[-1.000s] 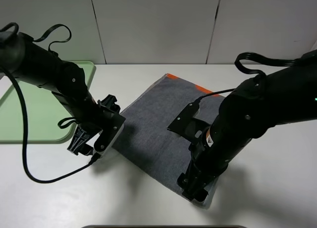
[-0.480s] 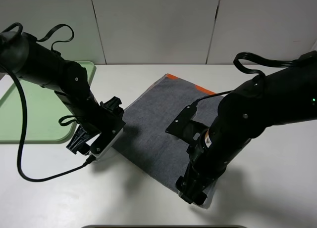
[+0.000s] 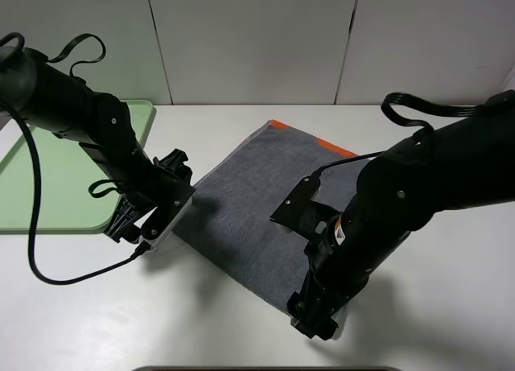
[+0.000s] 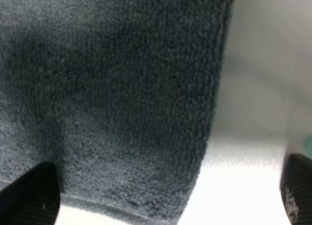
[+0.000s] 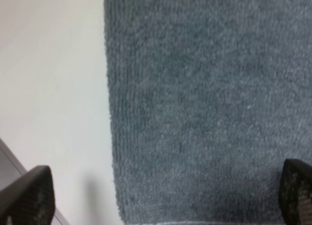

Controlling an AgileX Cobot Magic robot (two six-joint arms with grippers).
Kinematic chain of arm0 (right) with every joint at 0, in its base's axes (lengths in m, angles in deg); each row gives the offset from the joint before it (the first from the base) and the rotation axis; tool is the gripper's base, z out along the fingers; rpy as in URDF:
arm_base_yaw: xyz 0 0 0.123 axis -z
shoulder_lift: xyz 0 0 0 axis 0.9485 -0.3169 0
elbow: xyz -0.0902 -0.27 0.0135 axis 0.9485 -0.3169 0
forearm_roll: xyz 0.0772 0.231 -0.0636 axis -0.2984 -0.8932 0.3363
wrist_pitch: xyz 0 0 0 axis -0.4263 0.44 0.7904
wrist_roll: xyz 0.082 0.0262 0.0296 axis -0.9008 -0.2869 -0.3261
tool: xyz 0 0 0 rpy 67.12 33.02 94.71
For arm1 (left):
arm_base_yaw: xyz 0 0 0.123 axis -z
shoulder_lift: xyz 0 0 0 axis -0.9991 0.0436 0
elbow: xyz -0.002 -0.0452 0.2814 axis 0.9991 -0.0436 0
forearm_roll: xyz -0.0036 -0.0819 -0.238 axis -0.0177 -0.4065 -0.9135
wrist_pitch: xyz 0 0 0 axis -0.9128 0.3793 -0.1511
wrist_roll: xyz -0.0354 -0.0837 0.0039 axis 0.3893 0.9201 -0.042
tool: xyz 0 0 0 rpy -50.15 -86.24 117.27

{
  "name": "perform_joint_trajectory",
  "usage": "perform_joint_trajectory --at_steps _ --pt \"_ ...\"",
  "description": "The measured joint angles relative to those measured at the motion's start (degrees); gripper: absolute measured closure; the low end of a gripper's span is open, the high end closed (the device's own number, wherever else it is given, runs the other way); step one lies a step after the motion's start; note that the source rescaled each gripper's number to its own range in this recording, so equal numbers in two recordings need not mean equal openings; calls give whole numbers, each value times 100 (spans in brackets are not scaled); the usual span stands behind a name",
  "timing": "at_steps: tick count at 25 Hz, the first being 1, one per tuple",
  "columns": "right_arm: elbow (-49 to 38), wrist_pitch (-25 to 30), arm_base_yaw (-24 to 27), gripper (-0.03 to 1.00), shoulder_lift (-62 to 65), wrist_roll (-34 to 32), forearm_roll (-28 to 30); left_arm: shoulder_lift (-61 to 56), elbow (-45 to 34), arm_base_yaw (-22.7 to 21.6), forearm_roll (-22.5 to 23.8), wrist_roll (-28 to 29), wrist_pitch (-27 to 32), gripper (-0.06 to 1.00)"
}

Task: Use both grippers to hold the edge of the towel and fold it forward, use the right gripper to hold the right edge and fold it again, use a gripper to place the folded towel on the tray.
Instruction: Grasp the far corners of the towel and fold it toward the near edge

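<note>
L hand [image 4: 163,188] & R hand [image 5: 162,193] both spread, each straddling a towel [image 3: 249,186] edge.

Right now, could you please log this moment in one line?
left gripper: open over towel edge | right gripper: open over towel edge | towel: flat, unfolded

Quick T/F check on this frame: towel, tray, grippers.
1. The towel lies flat on the table. True.
2. The towel is on the tray. False: it lies on the table, to the tray's right.
3. The left gripper and right gripper are both open. True.
4. The towel is green all over. False: it is grey, with an orange strip along its far edge.
</note>
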Motion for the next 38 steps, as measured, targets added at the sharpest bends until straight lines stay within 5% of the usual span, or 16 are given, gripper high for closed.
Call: perform_joint_trajectory --at_steps 16,38 --pt "-18 -200 0 -3 0 0 -42 115 80 -8 -56 -96 172 5" --pt "-678 -1175 0 -3 -132 25 -106 232 166 -76 -692 -979 435 7"
